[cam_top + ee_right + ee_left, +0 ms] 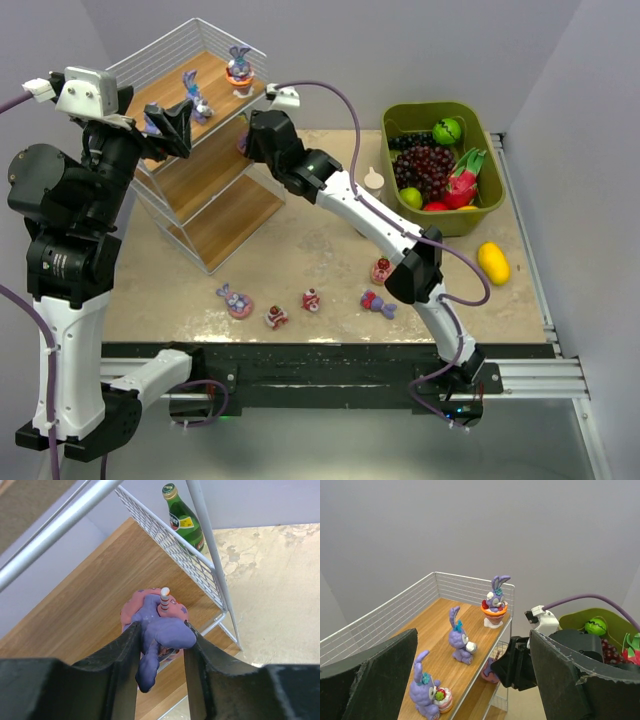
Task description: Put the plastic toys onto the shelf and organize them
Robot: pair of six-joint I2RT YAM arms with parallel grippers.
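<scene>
Plain grey walls, beige table (330, 250), w/ the shelf (215, 190) standing at its far left corner. The toy in play is a purple bunny on a pink base (162, 630). It's pinched between the right fingers (122, 660), which are closed partway onto its sides. It sits low over the wood of the middle tier, near a corner of that board by the wire side. Can't tell if the base touches the board. The top tier holds three bunnies (460, 639) in a rough row. The left fingers (385, 675) hang spread wide by the top tier's left end, nothing in them. Five loose toys (275, 316) lie along the table's near edge, well apart from the shelf. A green bin of fake fruit (480, 215) is at the far right corner, w/ a yellow lemon (493, 262) just beside it by the right edge. Neither is part of the job.

Looks like the placing step for toy no. 4, so approx. halfway thru. Next move, I'd say: settle the base flat, let go w/out tipping it, back out clear of the wire, then go for the closest one on the table.
</scene>
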